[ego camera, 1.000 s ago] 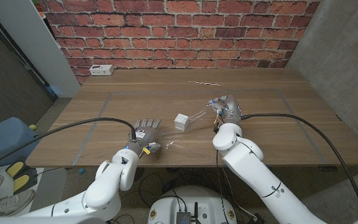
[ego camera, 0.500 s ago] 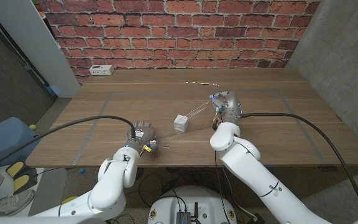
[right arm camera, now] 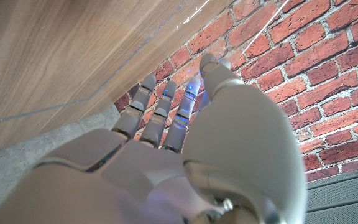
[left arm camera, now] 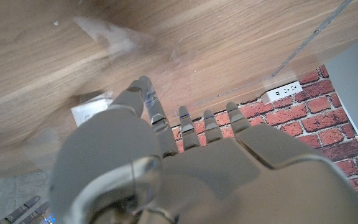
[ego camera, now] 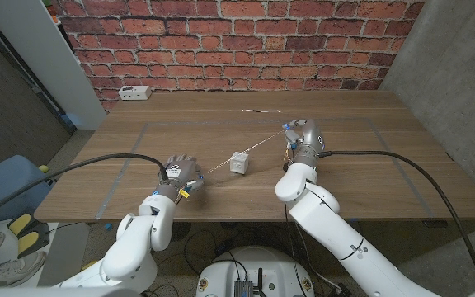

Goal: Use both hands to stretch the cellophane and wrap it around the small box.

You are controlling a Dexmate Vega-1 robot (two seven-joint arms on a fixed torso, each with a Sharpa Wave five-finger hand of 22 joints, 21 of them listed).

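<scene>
Both hands have drawn apart — left hand (ego camera: pixel 181 175) and right hand (ego camera: pixel 301 137) each pinch the cellophane (ego camera: pixel 258 146), now taut over the small box (ego camera: pixel 238 162).

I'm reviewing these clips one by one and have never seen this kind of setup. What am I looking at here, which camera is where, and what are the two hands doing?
This is a two-armed robot standing at a wooden table, each arm ending in a hand with fingers. The wide picture comes from a camera on its head, looking down; the arms enter from the bottom corners. The other two pictures come from cameras on the wrists, looking along the backs of the hands, so the table appears turned around there.

On the table sits a small box. A thin strip of clear cellophane runs taut from the left hand past the box to the right hand. Each hand seems to hold one end, though the grip itself is too small to see clearly. A white power strip lies at the far edge by the brick wall.
</scene>
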